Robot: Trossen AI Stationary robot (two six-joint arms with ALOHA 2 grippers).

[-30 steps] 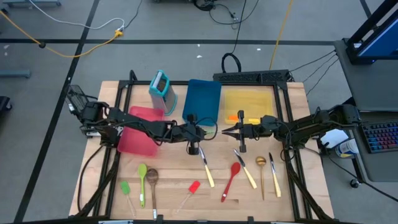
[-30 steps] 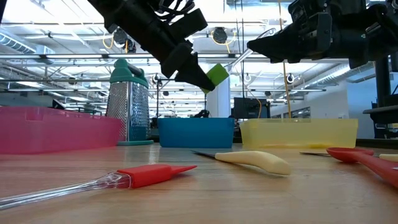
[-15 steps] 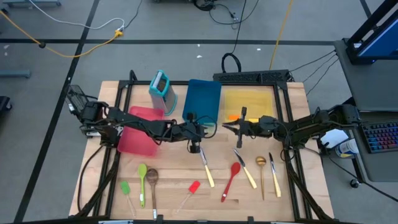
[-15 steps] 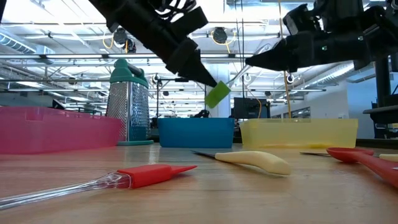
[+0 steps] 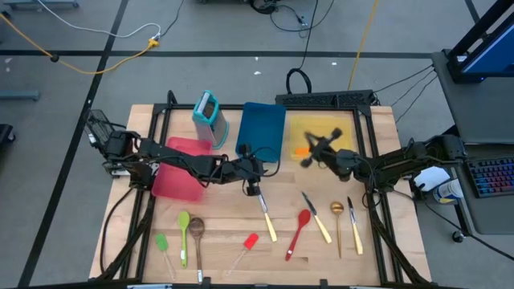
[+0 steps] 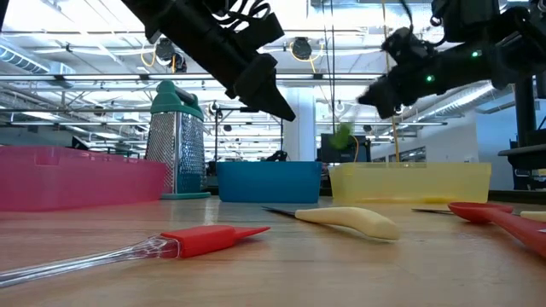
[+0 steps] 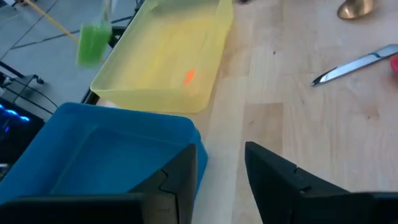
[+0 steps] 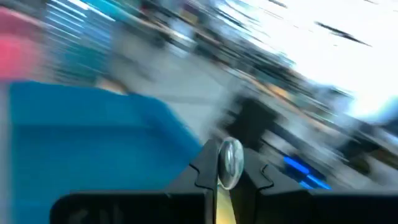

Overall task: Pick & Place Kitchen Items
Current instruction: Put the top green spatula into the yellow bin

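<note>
A green mini spatula (image 7: 93, 45) with a clear handle is in the air beside the yellow tray (image 7: 163, 93), and my right gripper (image 8: 229, 169) is shut on that handle. In the low view its green head (image 6: 343, 136) shows blurred below my right gripper (image 6: 377, 92). My left gripper (image 7: 221, 171) stands open with nothing between its fingers, over the blue tray's (image 7: 106, 149) near right corner; in the high view it (image 5: 271, 168) is at mid-table. An orange item (image 5: 301, 151) lies in the yellow tray. My right gripper pinches the green spatula's clear handle (image 8: 230, 160) between its two fingers; the handle's rounded end shows between them. The spatula is lifted clear of the table, its green head (image 7: 93, 45) away from the fingers. The view is blurred and shows no more.
On the near half of the table lie cream-handled knives (image 5: 267, 222), a red spoon (image 5: 299, 232), a gold spoon (image 5: 337, 215), a red spatula (image 5: 248, 243), and green and wooden spoons (image 5: 189, 233). A pink tray (image 5: 181, 170) lies at the left and a teal upright grater (image 5: 207, 114) stands at the far left.
My left gripper has opened and let go of the spatula's green head, staying in place. My right gripper, shut on the handle, has turned and gone toward the yellow tray, carrying the spatula; its green head has swung down and toward the table's right.
</note>
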